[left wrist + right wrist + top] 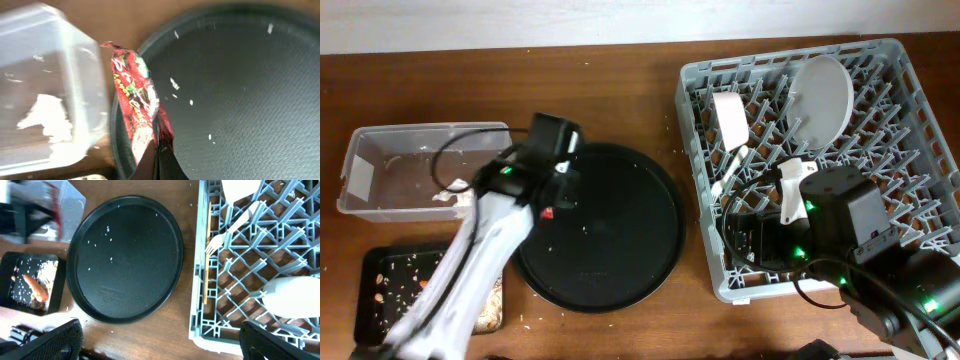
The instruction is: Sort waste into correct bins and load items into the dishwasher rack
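My left gripper is shut on the red crinkled wrapper. It holds it over the left rim of the round black tray, right beside the clear tub. A white napkin lies in the tub. In the overhead view the left gripper is between the tub and the round tray. My right gripper is open and empty, high over the front left corner of the grey rack. The rack holds a white fork, a chopstick, a pale plate and a white cup.
The shallow black tray at the front left holds a carrot and food scraps. The round black tray has only crumbs on it. A white rounded item lies in the rack near the right gripper.
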`<action>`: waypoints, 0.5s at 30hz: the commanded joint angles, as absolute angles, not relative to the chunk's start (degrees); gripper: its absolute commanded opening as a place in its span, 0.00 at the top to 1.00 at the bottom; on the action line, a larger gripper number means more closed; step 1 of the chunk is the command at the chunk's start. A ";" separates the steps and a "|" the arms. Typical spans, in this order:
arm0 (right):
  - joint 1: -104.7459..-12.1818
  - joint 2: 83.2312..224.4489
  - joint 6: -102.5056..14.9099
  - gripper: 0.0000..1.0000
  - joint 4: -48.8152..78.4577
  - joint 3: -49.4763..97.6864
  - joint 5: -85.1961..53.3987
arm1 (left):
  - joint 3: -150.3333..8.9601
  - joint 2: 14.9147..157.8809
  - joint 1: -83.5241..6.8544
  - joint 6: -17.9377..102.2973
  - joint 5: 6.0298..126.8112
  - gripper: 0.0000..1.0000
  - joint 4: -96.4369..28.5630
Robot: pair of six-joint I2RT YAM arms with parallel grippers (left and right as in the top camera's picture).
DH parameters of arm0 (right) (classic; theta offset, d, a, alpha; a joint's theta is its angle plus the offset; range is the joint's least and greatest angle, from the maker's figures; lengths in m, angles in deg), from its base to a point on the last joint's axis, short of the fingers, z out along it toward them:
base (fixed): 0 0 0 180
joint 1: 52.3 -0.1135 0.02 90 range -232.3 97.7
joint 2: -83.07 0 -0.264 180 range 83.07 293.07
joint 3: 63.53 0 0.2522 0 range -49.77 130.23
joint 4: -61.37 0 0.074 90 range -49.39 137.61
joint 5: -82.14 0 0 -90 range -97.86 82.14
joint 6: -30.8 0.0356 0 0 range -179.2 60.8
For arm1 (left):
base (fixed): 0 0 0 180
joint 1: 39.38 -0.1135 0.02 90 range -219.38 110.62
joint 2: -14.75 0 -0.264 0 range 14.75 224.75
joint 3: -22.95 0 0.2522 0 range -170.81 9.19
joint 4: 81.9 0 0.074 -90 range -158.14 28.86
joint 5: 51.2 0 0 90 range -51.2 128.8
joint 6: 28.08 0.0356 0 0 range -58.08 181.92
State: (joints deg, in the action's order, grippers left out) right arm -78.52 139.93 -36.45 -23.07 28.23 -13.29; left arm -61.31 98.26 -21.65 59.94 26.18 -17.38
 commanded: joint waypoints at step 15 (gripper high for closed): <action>-78.63 124.76 -39.45 0.01 -17.67 28.68 -13.40 | -78.18 58.54 -45.78 72.68 55.05 0.01 5.46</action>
